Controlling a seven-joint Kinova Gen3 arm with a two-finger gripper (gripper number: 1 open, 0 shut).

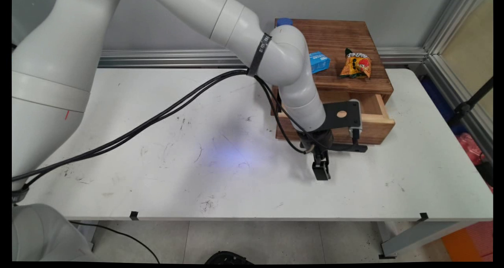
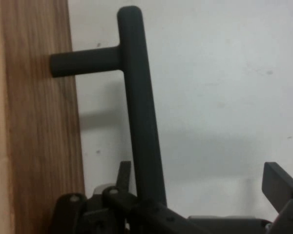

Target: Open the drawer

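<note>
A small wooden cabinet (image 1: 338,36) stands at the back right of the table, its drawer (image 1: 374,120) pulled partly out. The drawer's black bar handle (image 1: 350,147) juts from the front. My gripper (image 1: 321,172) hangs just in front of the handle's left end, close to the tabletop. In the hand view the handle (image 2: 139,112) runs up from between the fingers, close against the left finger (image 2: 123,173), while the right finger (image 2: 278,185) stands well apart from it. The gripper (image 2: 198,173) is open, with the bar inside its span but not clasped.
On the cabinet's top lie a blue packet (image 1: 319,61) and an orange snack bag (image 1: 356,64); a blue cap (image 1: 284,22) shows at its back left corner. Black cables (image 1: 165,112) trail across the white table (image 1: 197,161) to the left.
</note>
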